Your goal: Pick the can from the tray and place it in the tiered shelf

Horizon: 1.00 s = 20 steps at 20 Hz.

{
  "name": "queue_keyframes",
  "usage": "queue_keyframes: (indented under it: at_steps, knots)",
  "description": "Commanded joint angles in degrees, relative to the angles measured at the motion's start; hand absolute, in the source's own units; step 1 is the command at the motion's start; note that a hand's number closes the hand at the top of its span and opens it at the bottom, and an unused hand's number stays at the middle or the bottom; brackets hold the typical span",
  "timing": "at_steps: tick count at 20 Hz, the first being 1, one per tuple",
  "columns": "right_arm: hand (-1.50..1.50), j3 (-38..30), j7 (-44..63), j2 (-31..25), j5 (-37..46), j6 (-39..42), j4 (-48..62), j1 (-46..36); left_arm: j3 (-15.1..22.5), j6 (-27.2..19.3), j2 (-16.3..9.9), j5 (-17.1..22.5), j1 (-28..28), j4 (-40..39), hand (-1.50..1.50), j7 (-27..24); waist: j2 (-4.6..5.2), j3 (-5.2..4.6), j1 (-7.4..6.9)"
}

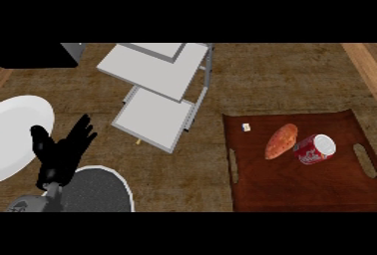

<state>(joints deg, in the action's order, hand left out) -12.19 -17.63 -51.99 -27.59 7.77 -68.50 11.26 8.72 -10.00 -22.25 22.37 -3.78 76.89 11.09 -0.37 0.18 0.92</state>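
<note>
A red can [315, 149] with a white top stands upright on the brown tray [294, 191] at the right. The grey tiered shelf [158, 84] stands at the upper middle, its lowest tier [153, 119] nearest to me. My left hand [63, 149] shows at the lower left, fingers straight and pointing up, holding nothing and well apart from the tray and shelf. My right hand is not visible.
An orange sweet potato [281, 141] lies next to the can on the tray, with a small pale cube [246, 128] near the tray's far edge. A white plate [18, 132] sits at the left edge. A dark speckled plate [99, 191] lies under my left forearm.
</note>
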Motion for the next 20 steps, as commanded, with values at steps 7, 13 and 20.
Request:
queue_keyframes:
  at_steps: [7,13,20]
  knots:
    - [-1.50,-0.7,19.1,-9.9,-3.7,6.3,-21.9,4.6,0.0,-0.3,2.0,-1.2,-0.5,-2.2,0.00,1.5,0.24,-0.36,0.10]
    - [-1.50,0.5,38.1,-12.3,-1.2,-4.8,-31.0,0.8,0.0,0.8,1.9,-1.9,1.8,-0.4,0.00,1.0,0.40,-0.29,-1.16]
    - [-1.50,11.8,57.4,-12.2,7.7,-14.5,-38.2,-9.5,-0.5,0.2,2.2,-2.8,-1.5,0.0,0.00,4.0,0.56,-0.26,-2.20]
